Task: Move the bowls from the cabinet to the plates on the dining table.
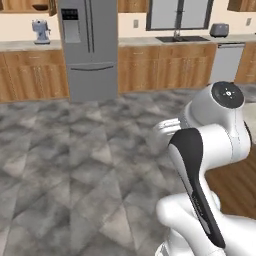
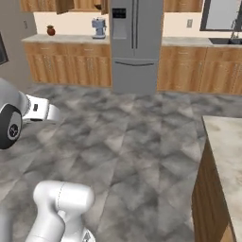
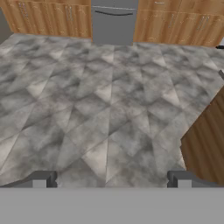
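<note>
Hand view: the gripper [image 3: 112, 179] hangs over bare floor, its two small dark finger tips [image 3: 43, 179] set wide apart at the bottom corners, nothing between them. Below lies the grey mottled stone-tile floor [image 3: 96, 109].

Far wall, left base view: tall grey stainless double-door fridge [image 1: 87, 47] stands between runs of warm brown wooden low drawer cabinets [image 1: 32, 75]. On the pale counter to its left sits a small grey coffee machine [image 1: 41, 31]. Right of the fridge: a dark sink with tap [image 1: 181, 38] under a window, a grey toaster [image 1: 219, 30], and a pale grey dishwasher front [image 1: 226, 61].

Above the coffee machine, the warm brown wooden wall cabinet [image 1: 27, 6] runs along the top edge; a door appears ajar with a dark brown rounded shape [image 1: 41, 7] inside, possibly one of the bowls, too small to be sure. The pale bowl I cannot make out.

Right base view: the same cabinet [image 2: 61, 5] at the top edge, door swung out. A small red-brown jar [image 2: 50, 31] stands on the counter left of the coffee machine. The long island with beige-grey marbled stone top and wooden base [image 2: 227, 156] fills the right edge, well apart from the cabinet. The stretch of top in sight is bare marble.
</note>
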{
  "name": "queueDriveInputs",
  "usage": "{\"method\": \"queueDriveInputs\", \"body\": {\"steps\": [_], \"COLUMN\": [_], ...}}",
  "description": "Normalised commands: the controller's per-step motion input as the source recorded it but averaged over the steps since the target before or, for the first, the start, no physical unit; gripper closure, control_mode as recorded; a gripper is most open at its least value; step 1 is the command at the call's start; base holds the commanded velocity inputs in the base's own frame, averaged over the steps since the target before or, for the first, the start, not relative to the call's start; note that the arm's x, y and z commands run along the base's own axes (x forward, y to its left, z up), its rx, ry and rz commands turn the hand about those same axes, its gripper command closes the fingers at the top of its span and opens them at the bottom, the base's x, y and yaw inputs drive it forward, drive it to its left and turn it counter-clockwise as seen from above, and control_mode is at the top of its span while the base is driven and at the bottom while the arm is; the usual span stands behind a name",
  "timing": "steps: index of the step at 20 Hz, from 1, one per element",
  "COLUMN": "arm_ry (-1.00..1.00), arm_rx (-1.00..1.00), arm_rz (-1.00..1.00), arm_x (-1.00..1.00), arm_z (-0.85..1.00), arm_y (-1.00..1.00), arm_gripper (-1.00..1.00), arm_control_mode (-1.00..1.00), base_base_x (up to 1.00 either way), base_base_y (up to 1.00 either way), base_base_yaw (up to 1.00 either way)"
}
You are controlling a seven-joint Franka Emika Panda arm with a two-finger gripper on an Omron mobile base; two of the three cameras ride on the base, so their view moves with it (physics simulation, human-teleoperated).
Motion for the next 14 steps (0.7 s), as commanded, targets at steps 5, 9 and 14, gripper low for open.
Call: {"method": "queueDriveInputs", "body": {"steps": [5,9,14], "arm_ry": [0.0,0.0,0.0], "arm_rx": [0.0,0.0,0.0], "arm_rz": [0.0,0.0,0.0], "arm_x": [0.0,0.0,0.0], "arm_z": [0.0,0.0,0.0], "arm_y": [0.0,0.0,0.0], "arm_gripper": [-1.0,-1.0,-1.0], "arm_control_mode": [1.0,1.0,1.0], "base_base_x": [1.0,1.0,1.0], "base_base_y": [1.0,1.0,1.0], "base_base_yaw": [-0.28,-0.04,0.0]}}
